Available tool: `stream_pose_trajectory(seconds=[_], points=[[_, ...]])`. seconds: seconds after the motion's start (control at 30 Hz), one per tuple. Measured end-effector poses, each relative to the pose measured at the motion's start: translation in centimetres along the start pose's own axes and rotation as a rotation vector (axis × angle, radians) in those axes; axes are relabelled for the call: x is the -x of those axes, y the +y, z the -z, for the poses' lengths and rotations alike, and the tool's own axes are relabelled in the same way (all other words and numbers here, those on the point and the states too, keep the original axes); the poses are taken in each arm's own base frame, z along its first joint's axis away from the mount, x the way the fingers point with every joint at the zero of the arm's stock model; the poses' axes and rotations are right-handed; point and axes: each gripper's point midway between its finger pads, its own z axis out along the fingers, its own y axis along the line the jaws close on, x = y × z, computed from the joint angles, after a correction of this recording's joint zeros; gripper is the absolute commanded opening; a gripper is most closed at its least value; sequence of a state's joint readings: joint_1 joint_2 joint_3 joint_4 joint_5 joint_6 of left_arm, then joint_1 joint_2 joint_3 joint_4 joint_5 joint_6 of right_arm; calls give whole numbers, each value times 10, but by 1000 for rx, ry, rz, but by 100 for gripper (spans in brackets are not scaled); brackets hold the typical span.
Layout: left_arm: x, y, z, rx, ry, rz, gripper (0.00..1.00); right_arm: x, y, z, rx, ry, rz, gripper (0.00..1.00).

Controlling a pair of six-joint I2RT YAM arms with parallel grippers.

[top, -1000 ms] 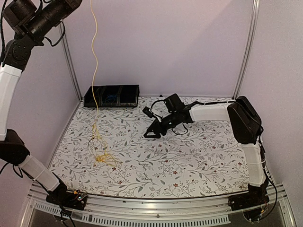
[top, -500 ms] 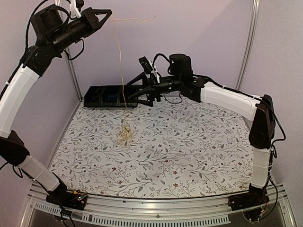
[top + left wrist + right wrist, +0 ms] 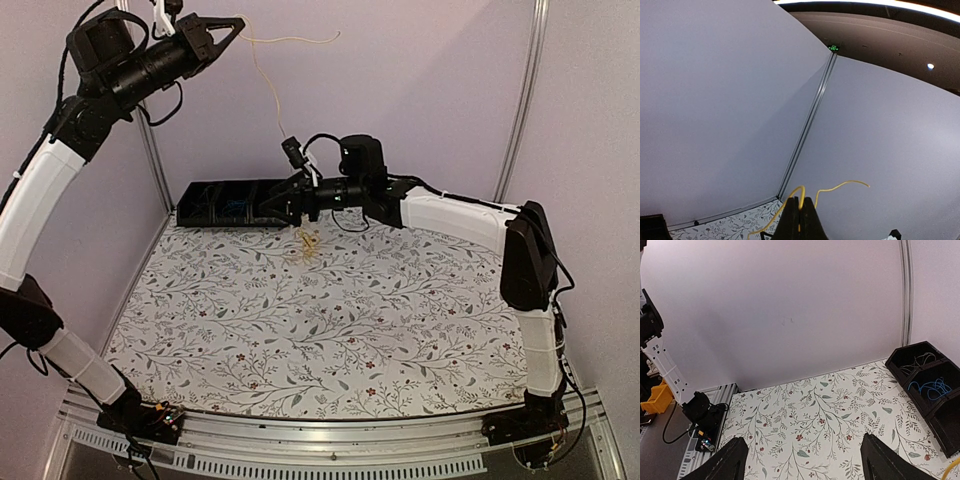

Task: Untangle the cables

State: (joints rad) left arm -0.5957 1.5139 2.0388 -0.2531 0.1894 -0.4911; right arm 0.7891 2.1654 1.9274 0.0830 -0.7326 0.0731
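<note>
My left gripper (image 3: 236, 24) is raised high at the back left and is shut on a yellow cable (image 3: 268, 100). The pinch also shows in the left wrist view (image 3: 800, 212), with the cable's free end (image 3: 840, 187) curling past the fingers. The cable hangs down to a small yellow tangle (image 3: 308, 244) low over the mat near the back. My right gripper (image 3: 284, 207) is open and empty beside the hanging cable, its fingers (image 3: 735, 460) wide apart. The yellow cable (image 3: 955, 467) lies outside them. A blue cable (image 3: 930, 387) and thin dark wires (image 3: 918, 360) lie in a black bin.
The black compartment bin (image 3: 215, 216) stands against the back wall at the left, close to my right gripper. A floral mat (image 3: 330, 330) covers the table. Lilac walls with metal corner posts (image 3: 520, 100) enclose the back and sides.
The yellow tangle has moved right and toward the back wall. My right gripper has risen higher and left toward the bin. My left gripper still holds the cable high.
</note>
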Motion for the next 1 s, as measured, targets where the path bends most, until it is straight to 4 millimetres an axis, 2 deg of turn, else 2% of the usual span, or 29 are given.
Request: stream_pose_trajectory(seconds=[0.13, 0.23, 0.37, 0.6, 0.7, 0.8, 0.87, 0.9, 1.0], points=[[-4, 0, -2, -8, 12, 5, 0, 0, -3, 2, -29, 15, 53, 79], [-9, 2, -6, -11, 25, 15, 0, -17, 0, 11, -51, 73, 65, 79], [-23, 5, -16, -24, 58, 32, 0, -42, 17, 39, -79, 160, 80, 82], [-37, 8, -25, -42, 94, 57, 0, -23, 52, 75, -69, 142, 163, 87], [-38, 6, -25, -55, 99, 60, 0, -9, 56, 77, -67, 102, 186, 88], [-39, 4, -25, -63, 101, 68, 0, -1, 50, 70, -70, 73, 178, 86], [-39, 2, -25, -69, 105, 70, 0, 8, 38, 58, -88, 43, 163, 81], [-40, 1, -25, -72, 107, 73, 0, 11, 29, 50, -101, 25, 154, 75], [-39, -1, -25, -79, 107, 75, 0, 0, 10, 33, -111, 10, 107, 46]])
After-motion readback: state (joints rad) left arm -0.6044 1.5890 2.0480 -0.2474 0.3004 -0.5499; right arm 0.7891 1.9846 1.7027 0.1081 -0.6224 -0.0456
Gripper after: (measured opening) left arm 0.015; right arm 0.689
